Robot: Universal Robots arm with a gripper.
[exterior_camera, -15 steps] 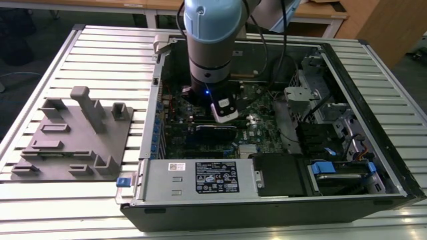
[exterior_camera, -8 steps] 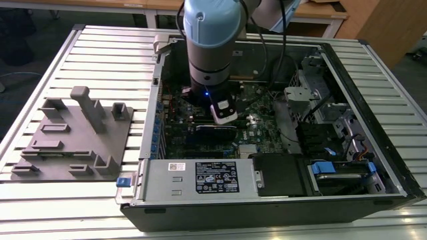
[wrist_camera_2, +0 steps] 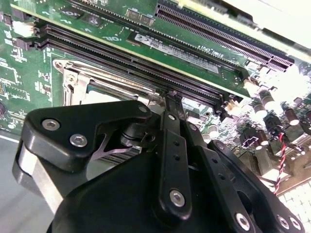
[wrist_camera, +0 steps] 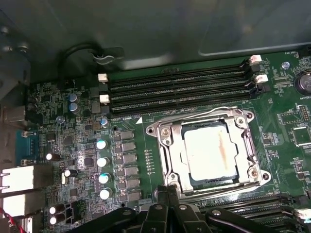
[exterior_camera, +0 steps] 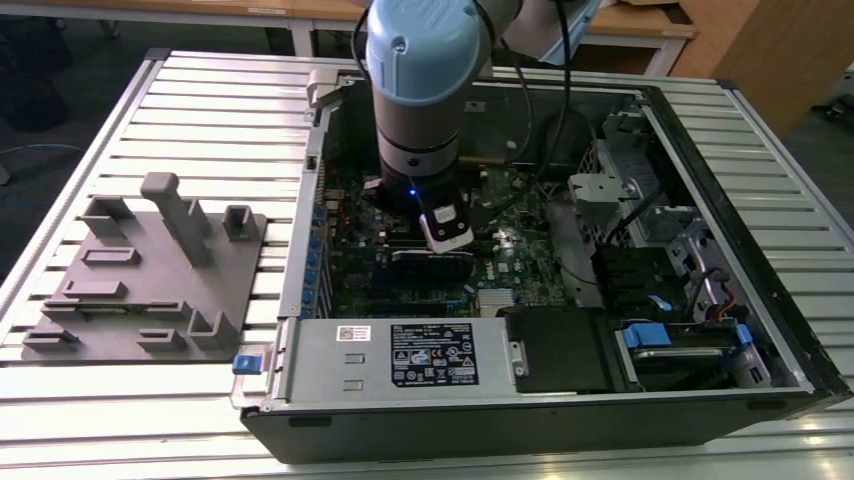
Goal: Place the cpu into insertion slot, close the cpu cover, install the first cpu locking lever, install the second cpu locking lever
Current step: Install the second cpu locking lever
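- While the big computer case (exterior_camera: 747,330) lies open on the slatted table (exterior_camera: 214,90), the robot arm (exterior_camera: 420,90) reaches straight down into it, and a grey block with pegs (exterior_camera: 147,275) sits on the table at the exterior view's left.
- Inside the case is the green board (wrist_camera: 73,145), with 4 long black memory slots (wrist_camera: 180,90) just beside the insertion slot (wrist_camera: 167,160).
- The cpu cover (wrist_camera: 177,150) lies flat and closed on that slot, and thin wire levers (wrist_camera: 204,112) run along its edges.
- The cpu (wrist_camera: 211,150) sits in the slot, its pale square face showing through the cover's window, with a faint brown streak on it.
- The gripper (wrist_camera: 170,190) has its 2 black fingers (wrist_camera_2: 172,109) pressed together, with their tip at the edge of the slot's frame. I cannot tell if they pinch a lever.
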